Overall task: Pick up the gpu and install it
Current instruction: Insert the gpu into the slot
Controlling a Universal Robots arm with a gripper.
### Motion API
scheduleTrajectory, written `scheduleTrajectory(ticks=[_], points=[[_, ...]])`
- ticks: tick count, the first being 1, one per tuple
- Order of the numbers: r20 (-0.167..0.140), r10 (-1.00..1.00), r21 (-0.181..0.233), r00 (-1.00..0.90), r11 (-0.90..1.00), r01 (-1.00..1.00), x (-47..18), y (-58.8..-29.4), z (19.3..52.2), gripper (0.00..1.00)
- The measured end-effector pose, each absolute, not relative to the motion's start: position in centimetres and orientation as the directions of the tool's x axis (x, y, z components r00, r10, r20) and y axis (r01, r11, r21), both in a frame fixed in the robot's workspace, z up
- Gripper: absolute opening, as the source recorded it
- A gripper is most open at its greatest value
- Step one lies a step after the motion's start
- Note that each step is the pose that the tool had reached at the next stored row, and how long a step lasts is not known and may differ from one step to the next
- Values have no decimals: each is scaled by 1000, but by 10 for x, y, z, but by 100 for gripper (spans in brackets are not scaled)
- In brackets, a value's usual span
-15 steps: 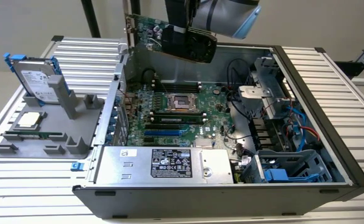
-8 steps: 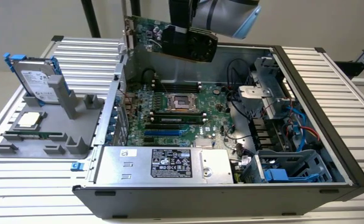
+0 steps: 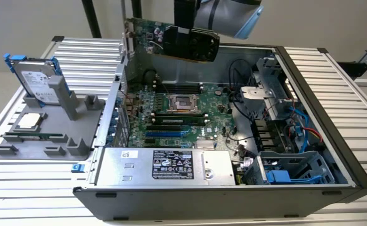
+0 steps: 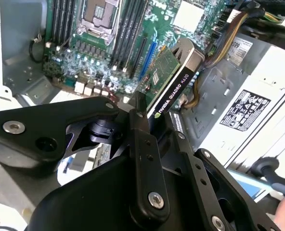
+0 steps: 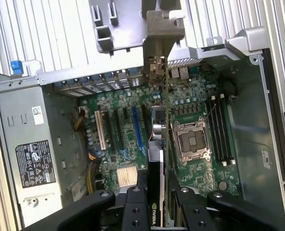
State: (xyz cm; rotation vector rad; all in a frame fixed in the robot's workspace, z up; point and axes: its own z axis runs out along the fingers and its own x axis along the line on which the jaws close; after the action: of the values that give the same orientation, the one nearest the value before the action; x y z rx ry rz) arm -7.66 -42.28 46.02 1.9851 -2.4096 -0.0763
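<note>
The gpu [image 3: 164,38] is a green card with a black cooler and a silver bracket at one end. It hangs tilted in the air above the back of the open computer case [image 3: 309,108], held by my gripper [image 3: 184,29], which is shut on its black cooler side. In the second wrist view the gpu [image 4: 167,82] sticks out from between the black fingers [image 4: 138,126] over the motherboard. In the first wrist view the gpu [image 5: 158,139] appears edge-on, its bracket [image 5: 164,33] near the case's rear slots, above the motherboard [image 5: 133,134].
The motherboard [image 3: 177,113] lies flat in the case with slots, memory sticks and an open processor socket [image 3: 182,101]. A silver power supply [image 3: 164,165] sits in a rear corner of the case. Cables and drive cages [image 3: 284,169] crowd the exterior view's right. A grey fixture [image 3: 45,127] holds a blue-framed hard drive [image 3: 37,80].
</note>
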Motion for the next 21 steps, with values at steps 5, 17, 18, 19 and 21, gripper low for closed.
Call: scheduleTrajectory(ticks=[5,17,18,19,21], points=[[-17,-989,50,-146,145,-988,-77,-423,460,0],[-17,-999,50,-44,43,-998,-76,-423,460,0],[-17,-999,50,-37,36,-998,-76,-423,460,0],[-17,-999,50,-30,29,-998,-76,-423,460,0],[-17,-1000,50,-20,19,-999,-76,-423,460,0]])
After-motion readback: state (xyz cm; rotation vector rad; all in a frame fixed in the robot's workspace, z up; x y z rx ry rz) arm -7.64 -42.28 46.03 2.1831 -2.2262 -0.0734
